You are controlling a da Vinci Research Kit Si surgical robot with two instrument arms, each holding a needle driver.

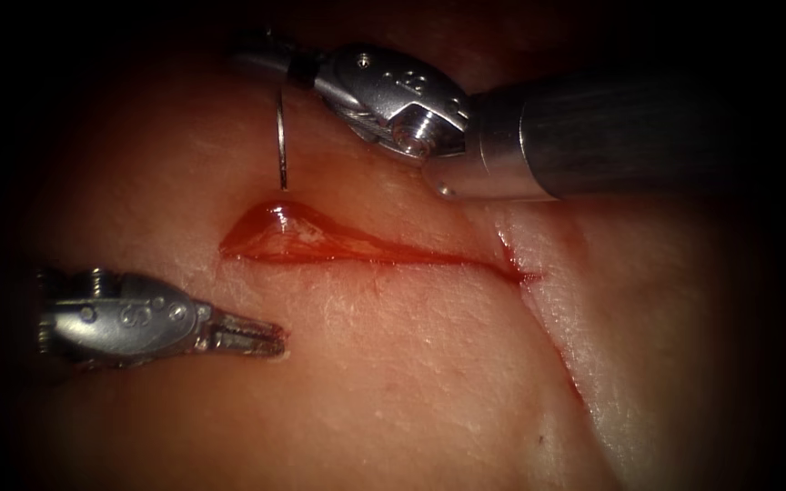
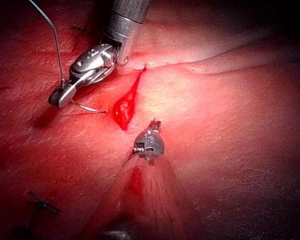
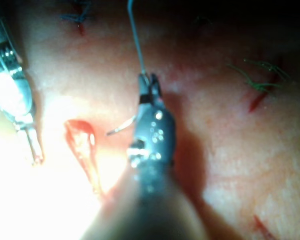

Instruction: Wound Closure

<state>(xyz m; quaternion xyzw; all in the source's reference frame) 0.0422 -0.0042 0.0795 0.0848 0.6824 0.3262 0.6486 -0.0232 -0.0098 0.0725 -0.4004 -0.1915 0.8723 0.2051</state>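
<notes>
- R tool (image 1: 270, 56) is being seen coming in from the right of the endoscope view, jaws clamped on the needle (image 1: 281, 136) near its back end, above the cut (image 1: 366, 250).
- Needle is being held w/ its curve hanging down; the tip is sitting right at the tissue (image 1: 429, 382) surface just above the wide left end of the cut. Can't tell if it's actually in the tissue yet.
- Thread (image 2: 52, 35) is being trailed up and away from the R tool's jaws (image 2: 57, 97); same thing is being shown in the R wrist view (image 3: 136, 40).
- L tool (image 1: 261, 338) is being rested on the tissue below the cut, toward its left end, jaws nearly closed, nothing gripped.
- Red fluid (image 1: 284, 232) is being pooled in the open left part of the cut; the rest is narrowing to a thin line toward the right.
- Old dark stitches (image 3: 77, 17) are being seen in the R wrist view, well apart from the cut.
</notes>
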